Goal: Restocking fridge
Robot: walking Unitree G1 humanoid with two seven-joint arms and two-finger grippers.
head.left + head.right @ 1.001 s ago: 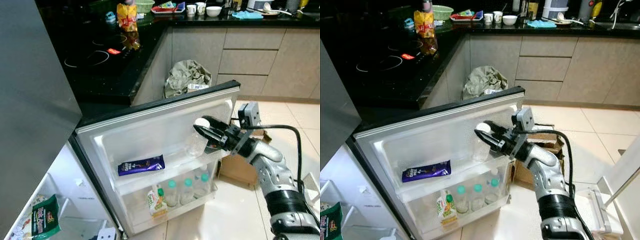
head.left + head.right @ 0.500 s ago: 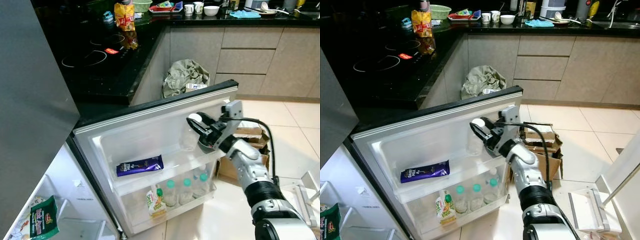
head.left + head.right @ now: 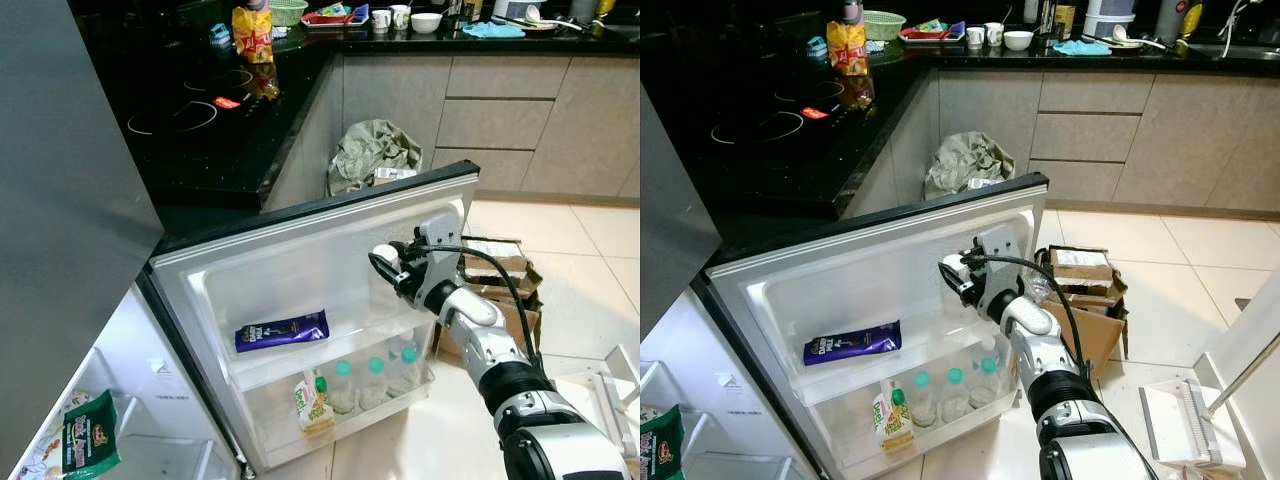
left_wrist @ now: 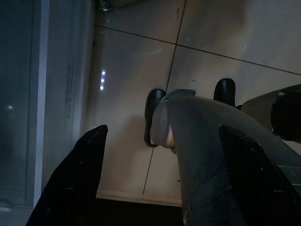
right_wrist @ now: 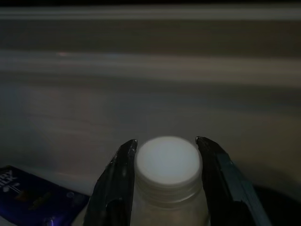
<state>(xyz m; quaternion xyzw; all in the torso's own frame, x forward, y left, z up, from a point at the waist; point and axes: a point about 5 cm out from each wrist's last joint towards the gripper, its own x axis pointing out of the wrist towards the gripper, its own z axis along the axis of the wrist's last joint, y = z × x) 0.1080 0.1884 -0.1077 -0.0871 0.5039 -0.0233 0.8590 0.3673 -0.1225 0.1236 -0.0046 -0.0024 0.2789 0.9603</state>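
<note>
Reaching into the open fridge door (image 3: 300,270), the right end effector (image 3: 392,268) pinches a clear bottle (image 3: 383,290) just under its white cap (image 5: 167,159). The right wrist view shows one black finger (image 5: 117,183) on each side of the bottle's neck, both touching it. The bottle hangs upright over the door's upper shelf (image 3: 330,345), at that shelf's right end; whether its base touches the shelf cannot be told. A dark blue packet (image 3: 282,331) lies on its side on the same shelf, to the left and apart from the bottle. Below, the lower door shelf (image 3: 350,400) holds a row of small bottles with green caps (image 3: 372,378) and a green and white carton (image 3: 312,402) at their left. The left end effector (image 4: 160,188) hangs idle above the tiled floor (image 4: 225,28), its fingers spread wide. Beside the fridge a dark surface (image 3: 210,130) carries a yellow snack bag (image 3: 253,33). A cardboard box (image 3: 1080,290) sits on the floor behind the right arm, and a crumpled grey-green bag (image 3: 372,152) lies against the cabinets (image 3: 500,110).
</note>
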